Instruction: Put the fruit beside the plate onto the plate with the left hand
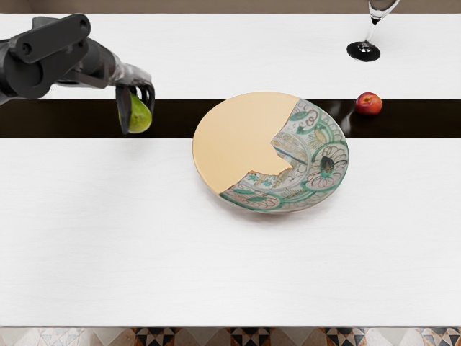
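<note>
White table (pixel 216 274) nearest. Mid-table: plate (pixel 230 144), half plain orange, half green-patterned, nothing on it. Left of the plate and well apart from it, the left hand (pixel 134 92) has its fingers wrapped around a green pear (pixel 139 115), over the dark strip (pixel 57 119). Red fruit (pixel 369 104) lies on the strip right of the plate. Wine glass (pixel 364 49) at far right.

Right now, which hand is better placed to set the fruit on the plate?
Left. The left hand grips the green pear just left of the plate; the right arm is not in view.
</note>
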### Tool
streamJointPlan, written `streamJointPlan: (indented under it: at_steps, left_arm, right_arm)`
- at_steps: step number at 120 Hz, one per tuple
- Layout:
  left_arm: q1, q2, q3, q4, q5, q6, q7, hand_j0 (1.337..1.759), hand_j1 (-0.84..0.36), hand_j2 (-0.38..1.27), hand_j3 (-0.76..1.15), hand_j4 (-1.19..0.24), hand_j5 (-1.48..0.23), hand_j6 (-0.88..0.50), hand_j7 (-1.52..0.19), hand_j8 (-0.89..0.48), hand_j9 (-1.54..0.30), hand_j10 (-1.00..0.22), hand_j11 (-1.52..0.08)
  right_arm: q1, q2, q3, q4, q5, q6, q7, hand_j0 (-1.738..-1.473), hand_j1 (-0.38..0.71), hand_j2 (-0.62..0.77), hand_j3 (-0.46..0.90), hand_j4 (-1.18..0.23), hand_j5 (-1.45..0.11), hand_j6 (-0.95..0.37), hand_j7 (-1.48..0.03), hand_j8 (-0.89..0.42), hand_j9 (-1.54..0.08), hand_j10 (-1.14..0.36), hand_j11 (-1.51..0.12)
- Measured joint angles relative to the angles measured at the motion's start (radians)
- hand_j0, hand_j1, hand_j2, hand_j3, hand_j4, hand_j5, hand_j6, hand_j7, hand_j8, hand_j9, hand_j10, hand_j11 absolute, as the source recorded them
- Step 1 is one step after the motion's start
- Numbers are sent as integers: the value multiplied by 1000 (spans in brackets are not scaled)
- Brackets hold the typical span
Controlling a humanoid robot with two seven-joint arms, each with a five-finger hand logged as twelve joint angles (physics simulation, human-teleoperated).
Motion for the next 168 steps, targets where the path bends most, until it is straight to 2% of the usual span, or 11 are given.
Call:
streamJointPlan:
  at_steps: [6,23,37,49,57,84,110,115,131,161,168]
  left_arm:
    - [-25,5,-1,-19,-16,-4,1,1656,-240,431,0,-606,-949,-348,-958,-442,-916,-716,-930]
    - [-59,-3,-7,-47,-53,-11,6,1656,-237,439,0,-619,-948,-360,-955,-443,-927,-727,-933]
    - [-59,-13,-30,-57,-70,-14,10,1656,-221,387,0,-621,-953,-362,-954,-443,-930,-731,-934]
    - [-60,-34,-58,-60,-75,-15,11,1656,-246,456,0,-617,-953,-359,-954,-440,-933,-729,-934]
    - [-59,-36,-77,-61,-76,-16,11,1655,-227,366,0,-596,-957,-338,-961,-432,-936,-713,-938]
    - [-53,-96,-128,-60,-76,3,11,1655,-211,339,0,-601,-961,-340,-969,-435,-934,-717,-938]
    - [-44,-154,-143,-53,-77,67,11,1655,-230,398,0,-607,-964,-343,-973,-438,-932,-718,-936]
    - [-26,-168,-144,-51,-75,85,11,1655,-208,357,0,-617,-957,-353,-969,-458,-932,-729,-938]
    - [5,-188,-146,-47,-79,138,10,1656,-252,461,0,-602,-962,-346,-966,-453,-935,-731,-937]
    - [67,-231,-151,-45,-79,252,8,1656,-257,446,0,-600,-957,-346,-960,-450,-936,-720,-940]
    - [79,-240,-155,-45,-80,275,6,1656,-269,492,0,-600,-960,-344,-961,-449,-936,-714,-940]
  right_arm:
    - [0,0,0,0,0,0,0,-1658,-349,0,0,0,0,0,0,0,0,0,0]
    - [1,0,0,0,0,0,0,-1658,-349,0,0,0,0,0,0,0,0,0,0]
    - [0,0,0,0,0,0,0,-1658,-349,0,0,0,0,0,0,0,0,0,0]
    - [0,0,0,0,0,0,0,-1658,-349,0,0,0,0,0,0,0,0,0,0]
    - [-1,0,0,0,0,0,0,-1658,-349,0,0,0,0,0,0,0,0,0,0]
    - [-3,0,0,0,0,0,0,-1658,-349,0,0,0,0,0,0,0,0,0,0]
    - [-3,0,0,0,0,0,0,-1658,-349,0,0,0,0,0,0,0,0,0,0]
    - [-3,0,0,-1,0,0,0,-1658,-349,0,0,0,0,0,0,0,0,0,0]
    - [-3,0,0,-1,0,0,0,-1658,-349,0,0,0,0,0,0,0,0,0,0]
    - [-7,0,0,-1,0,0,0,-1658,-349,0,0,0,0,0,0,0,0,0,0]
    - [-9,0,0,-1,0,0,0,-1658,-349,0,0,0,0,0,0,0,0,0,0]
